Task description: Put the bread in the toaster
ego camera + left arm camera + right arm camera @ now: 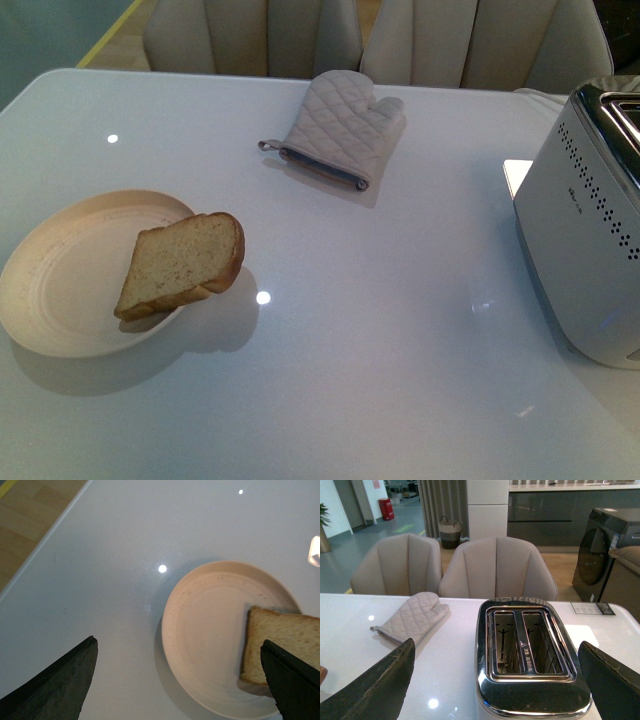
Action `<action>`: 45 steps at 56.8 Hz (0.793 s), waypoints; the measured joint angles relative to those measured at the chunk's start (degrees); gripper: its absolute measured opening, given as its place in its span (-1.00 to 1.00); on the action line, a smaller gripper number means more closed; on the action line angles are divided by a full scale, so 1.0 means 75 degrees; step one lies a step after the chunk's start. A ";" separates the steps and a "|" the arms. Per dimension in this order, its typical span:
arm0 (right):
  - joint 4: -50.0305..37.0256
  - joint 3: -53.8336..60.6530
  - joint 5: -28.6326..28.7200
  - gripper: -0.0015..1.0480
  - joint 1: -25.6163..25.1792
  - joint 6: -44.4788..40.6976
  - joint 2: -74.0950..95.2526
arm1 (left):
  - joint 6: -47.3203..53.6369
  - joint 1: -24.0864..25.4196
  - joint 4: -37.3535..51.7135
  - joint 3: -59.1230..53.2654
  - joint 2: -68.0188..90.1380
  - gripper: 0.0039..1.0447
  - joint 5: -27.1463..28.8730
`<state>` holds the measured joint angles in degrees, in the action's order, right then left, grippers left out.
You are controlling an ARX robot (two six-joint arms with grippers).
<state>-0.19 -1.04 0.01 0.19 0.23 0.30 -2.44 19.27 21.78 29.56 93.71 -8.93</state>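
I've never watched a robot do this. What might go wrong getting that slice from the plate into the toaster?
1. The bread leans on the rim of the plate, partly off it; the open left hand might nudge it onto the table rather than grip it.
2. The slots of the toaster are narrow, so a tilted slice could catch on the chrome top.

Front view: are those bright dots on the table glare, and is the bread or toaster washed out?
Front view: yes, light reflections on the glossy table; the bread is sharp, casting a soft shadow on the table beside the plate; the toaster is evenly lit. Left wrist view: one glare dot beside the plate. Right wrist view: chrome top shiny, slots readable.
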 joint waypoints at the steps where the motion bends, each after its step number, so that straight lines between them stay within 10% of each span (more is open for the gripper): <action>1: 0.0000 0.0000 0.0000 0.83 0.0000 0.0000 0.0000 | 0.0006 -0.0003 0.0026 0.0047 0.0143 0.86 0.0015; 33: 0.0000 0.0000 0.0000 0.83 0.0000 0.0000 0.0000 | 0.0242 -0.0769 0.0449 0.1947 0.4068 0.85 0.1046; 45: 0.0000 0.0000 0.0000 0.83 0.0000 0.0000 0.0000 | 0.0090 -0.1005 0.0525 0.2145 0.4774 0.49 0.1349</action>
<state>-0.19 -1.04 0.01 0.19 0.23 0.30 -1.76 11.73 25.71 45.65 129.51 1.19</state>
